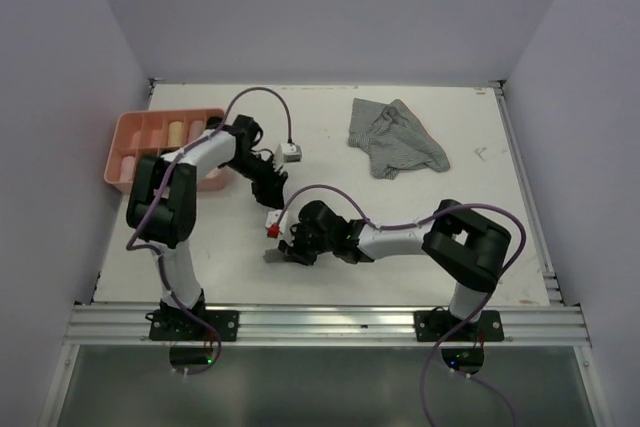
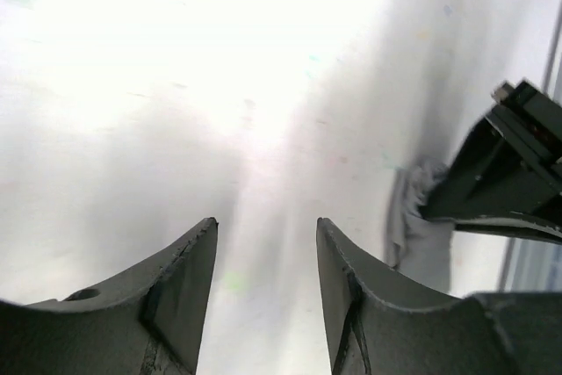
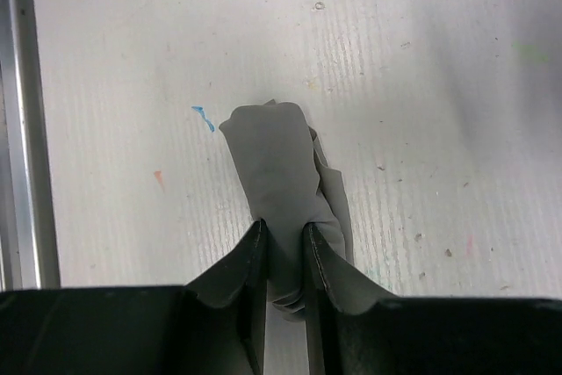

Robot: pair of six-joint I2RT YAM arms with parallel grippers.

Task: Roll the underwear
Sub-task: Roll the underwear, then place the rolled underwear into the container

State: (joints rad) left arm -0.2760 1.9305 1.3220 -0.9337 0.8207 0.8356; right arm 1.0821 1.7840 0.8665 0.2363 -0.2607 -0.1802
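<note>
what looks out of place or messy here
The grey striped underwear lies crumpled and unrolled at the far side of the table. The grey roll pinched in the right gripper looks loose, with a fold sticking out on one side.

One table [image 1: 515, 263], and on it one pink tray [image 1: 115, 147]. Two arms: a left arm [image 1: 165, 197] and a right arm [image 1: 465, 242]. Outside the tray I count two pieces of underwear: one grey striped piece [image 1: 397, 137] well to the tray's right, and one plain grey roll [image 3: 279, 173] right of the tray, towards the near edge. Inside the tray there's one beige roll [image 1: 176, 132] for certain; any more I can't make out.
</note>
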